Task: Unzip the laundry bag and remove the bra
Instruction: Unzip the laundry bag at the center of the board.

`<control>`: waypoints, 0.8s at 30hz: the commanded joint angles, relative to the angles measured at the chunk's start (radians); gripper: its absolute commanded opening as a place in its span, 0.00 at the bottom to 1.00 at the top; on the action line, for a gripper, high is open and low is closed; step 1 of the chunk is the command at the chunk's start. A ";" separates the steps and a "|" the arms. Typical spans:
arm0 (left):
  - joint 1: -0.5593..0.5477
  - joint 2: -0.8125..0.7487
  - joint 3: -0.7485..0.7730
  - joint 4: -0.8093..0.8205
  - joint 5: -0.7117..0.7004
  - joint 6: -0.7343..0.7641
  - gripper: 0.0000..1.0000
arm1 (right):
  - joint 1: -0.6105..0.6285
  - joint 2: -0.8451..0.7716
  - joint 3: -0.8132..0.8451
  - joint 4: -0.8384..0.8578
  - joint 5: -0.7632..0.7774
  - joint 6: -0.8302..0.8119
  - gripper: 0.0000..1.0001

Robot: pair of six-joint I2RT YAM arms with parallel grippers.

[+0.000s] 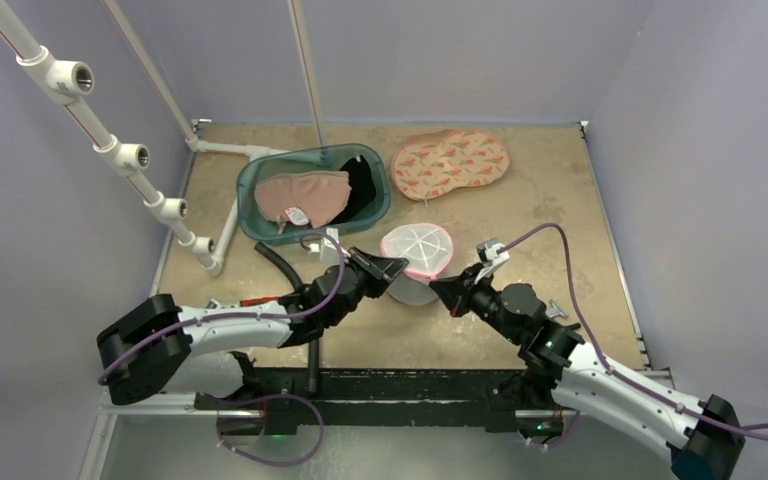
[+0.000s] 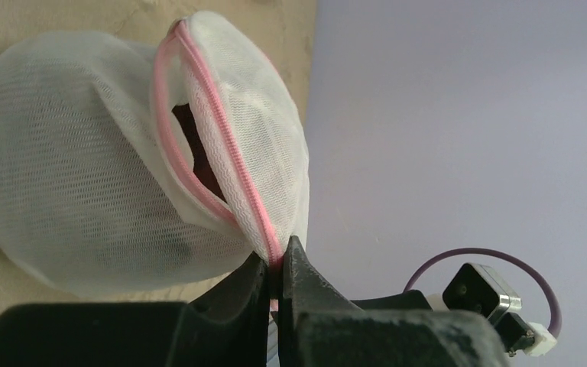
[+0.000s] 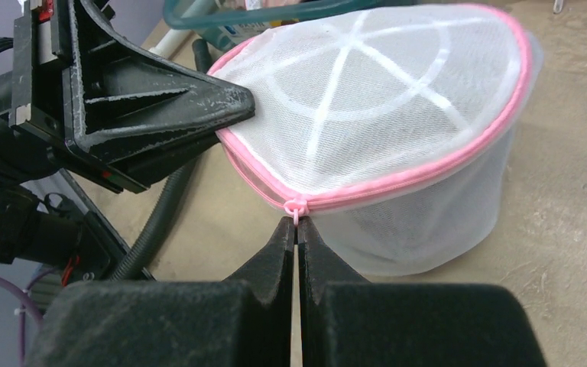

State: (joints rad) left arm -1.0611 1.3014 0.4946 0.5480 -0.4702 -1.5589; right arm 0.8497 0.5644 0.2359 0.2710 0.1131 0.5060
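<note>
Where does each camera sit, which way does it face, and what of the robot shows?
Top external: above and behind the arms, looking down on the table; both arms show, left tool and right tool meeting at the laundry bag.
Left wrist: on the left arm, looking along the left tool, shut on the bag's pink zipper edge.
Right wrist: on the right arm, looking along the right tool, shut on the zipper pull; the left tool shows too.
Shared: all three show the bag.

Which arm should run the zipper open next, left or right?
Right. The right tool is shut on the zipper pull; the left tool pinches the laundry bag at its pink seam, anchoring it.
</note>
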 commanded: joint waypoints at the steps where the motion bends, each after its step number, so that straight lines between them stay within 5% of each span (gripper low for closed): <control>1: 0.074 -0.081 -0.006 -0.033 0.091 0.136 0.00 | 0.000 0.008 0.057 -0.036 0.074 0.018 0.00; 12: 0.233 -0.165 0.003 -0.077 0.439 0.363 0.00 | -0.001 -0.034 0.023 -0.117 0.277 0.147 0.00; 20: 0.364 -0.055 0.263 -0.184 0.880 0.672 0.00 | 0.000 -0.133 0.046 -0.010 0.088 -0.031 0.00; 24: 0.366 -0.031 0.337 -0.254 0.896 0.799 0.00 | -0.001 -0.117 0.039 0.021 -0.002 -0.053 0.00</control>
State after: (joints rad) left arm -0.7033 1.2663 0.7429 0.3321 0.3092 -0.9676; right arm 0.8494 0.4393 0.2539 0.2157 0.2165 0.5163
